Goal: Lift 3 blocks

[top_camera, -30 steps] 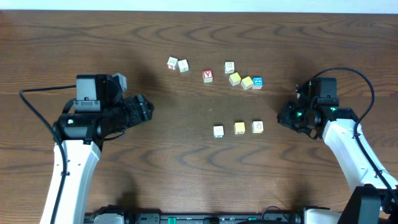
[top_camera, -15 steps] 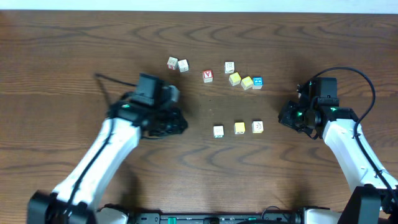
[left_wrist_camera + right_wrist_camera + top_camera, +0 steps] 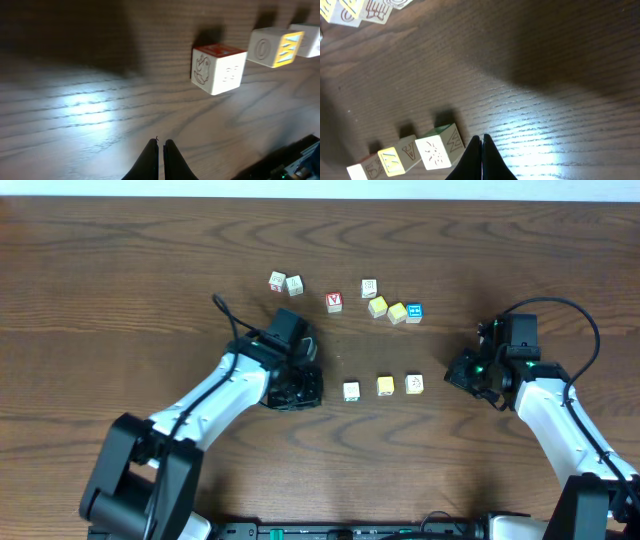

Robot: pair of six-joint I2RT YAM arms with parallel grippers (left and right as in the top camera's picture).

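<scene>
Three blocks lie in a row on the table: a white one with a green mark, a yellow one and a cream one with an orange-yellow mark. My left gripper sits low just left of the row, shut on nothing. In the left wrist view its tips meet short of the white block, with the yellow one behind it. My right gripper is right of the row and shut, holding nothing. Its tips lie beside the cream block.
Further back lie several more cubes: a pair at the left, a red-faced one, and a cluster with a blue-faced cube. The table's front edge runs under both arm bases.
My left arm has swung right across the table to the row's left end, and its jaws have closed from wide open. The right gripper has barely shifted.
</scene>
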